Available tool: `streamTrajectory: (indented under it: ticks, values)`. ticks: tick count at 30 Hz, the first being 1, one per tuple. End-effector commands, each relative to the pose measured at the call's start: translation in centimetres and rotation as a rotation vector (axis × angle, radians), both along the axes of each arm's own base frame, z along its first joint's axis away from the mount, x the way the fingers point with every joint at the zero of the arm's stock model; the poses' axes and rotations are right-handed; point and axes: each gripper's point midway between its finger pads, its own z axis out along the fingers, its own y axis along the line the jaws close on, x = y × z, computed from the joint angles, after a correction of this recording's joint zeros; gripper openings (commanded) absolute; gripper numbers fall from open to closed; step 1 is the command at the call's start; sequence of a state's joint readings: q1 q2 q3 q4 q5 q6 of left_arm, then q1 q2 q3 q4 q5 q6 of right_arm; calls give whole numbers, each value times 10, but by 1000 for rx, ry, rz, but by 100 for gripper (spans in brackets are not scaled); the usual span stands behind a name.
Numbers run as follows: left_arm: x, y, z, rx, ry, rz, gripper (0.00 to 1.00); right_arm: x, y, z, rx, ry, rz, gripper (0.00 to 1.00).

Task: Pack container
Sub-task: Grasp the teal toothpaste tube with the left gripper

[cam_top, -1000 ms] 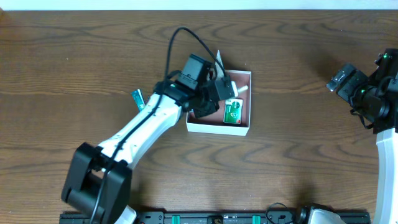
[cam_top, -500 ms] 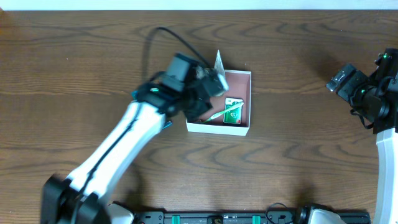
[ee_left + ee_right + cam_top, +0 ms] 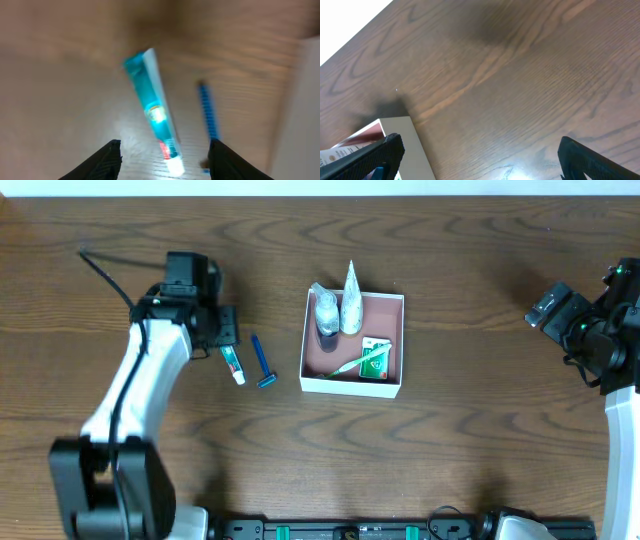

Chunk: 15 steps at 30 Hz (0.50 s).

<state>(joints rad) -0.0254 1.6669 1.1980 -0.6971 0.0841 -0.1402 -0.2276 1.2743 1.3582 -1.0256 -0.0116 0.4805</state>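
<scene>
Teal toothpaste tube (image 3: 154, 112) sits under my left hand (image 3: 165, 150), part open, so I'd centre on its middle, lower to the tabletop (image 3: 60, 100), then close gently.

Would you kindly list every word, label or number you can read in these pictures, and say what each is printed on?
No text can be read in any view.
On the green packet in the container: white print, too small to read.
On the toothpaste tube: coloured markings, too blurred to read.
</scene>
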Motion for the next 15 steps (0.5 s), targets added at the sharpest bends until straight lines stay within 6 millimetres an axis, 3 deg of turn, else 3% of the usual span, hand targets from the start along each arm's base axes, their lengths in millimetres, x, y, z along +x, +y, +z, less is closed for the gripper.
streamTrajectory:
  ticks: [1, 8, 15]
  values:
    - [-7, 14, -31, -36, 96, 229, 57, 0, -2, 2, -7, -5, 6, 99]
    - [-10, 11, -72, -38, 191, 275, 61, 0, -2, 2, -7, -5, 6, 99]
    - [-14, 8, -96, -30, 249, 278, 61, 0, -2, 3, -7, -5, 6, 99]
